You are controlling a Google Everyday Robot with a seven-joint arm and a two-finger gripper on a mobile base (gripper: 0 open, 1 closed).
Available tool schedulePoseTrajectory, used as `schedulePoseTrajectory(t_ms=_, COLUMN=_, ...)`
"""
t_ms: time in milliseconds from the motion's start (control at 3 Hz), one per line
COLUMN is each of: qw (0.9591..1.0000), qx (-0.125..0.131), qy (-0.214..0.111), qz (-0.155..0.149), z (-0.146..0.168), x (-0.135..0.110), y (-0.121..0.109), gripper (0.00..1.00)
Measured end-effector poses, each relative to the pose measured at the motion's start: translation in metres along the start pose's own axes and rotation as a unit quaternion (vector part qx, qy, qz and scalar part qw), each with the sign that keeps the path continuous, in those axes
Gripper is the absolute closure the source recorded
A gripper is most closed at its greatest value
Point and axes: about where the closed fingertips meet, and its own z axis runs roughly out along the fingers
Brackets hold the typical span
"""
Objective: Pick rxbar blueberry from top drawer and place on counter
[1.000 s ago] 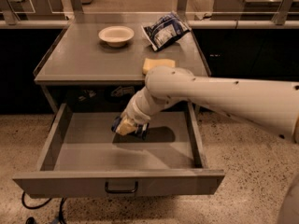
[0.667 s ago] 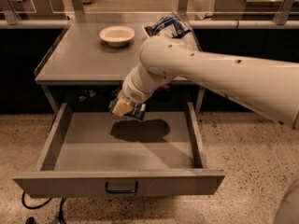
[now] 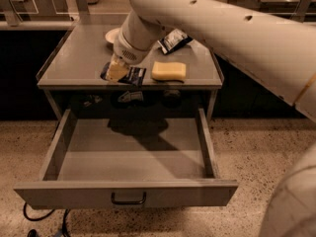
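My gripper [image 3: 117,71] is over the front edge of the grey counter [image 3: 74,58], left of centre. It is shut on the rxbar blueberry [image 3: 134,76], a small dark navy wrapper that sticks out to the right of the yellowish fingers [image 3: 116,71], held several centimetres above the counter's surface. The top drawer [image 3: 133,154] is pulled wide open below the counter and nothing shows inside it. Its dark curved handle [image 3: 128,200] is on the front panel. My large pale arm [image 3: 222,23] comes in from the upper right.
A yellow sponge [image 3: 169,70] lies on the counter just right of the bar. A blue-and-white chip bag [image 3: 174,40] sits behind it. A pale bowl [image 3: 111,35] is partly hidden behind my arm. Dark cables [image 3: 42,215] lie on the floor at the lower left.
My gripper has risen out of the drawer with the bar and moved back up to the counter's front edge. The drawer stays open.
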Motion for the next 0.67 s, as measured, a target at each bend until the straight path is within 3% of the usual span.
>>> schedulePoseTrajectory(t_ms=333, qw=0.9997, qx=0.001, qy=0.010, qz=-0.023, z=0.012, x=-0.040, y=-0.026, gripper=1.00)
schedulePoseTrajectory(t_ms=667, qw=0.9988, qx=-0.018, qy=0.004, qz=-0.045, z=0.067, x=-0.083, y=-0.044, gripper=1.00)
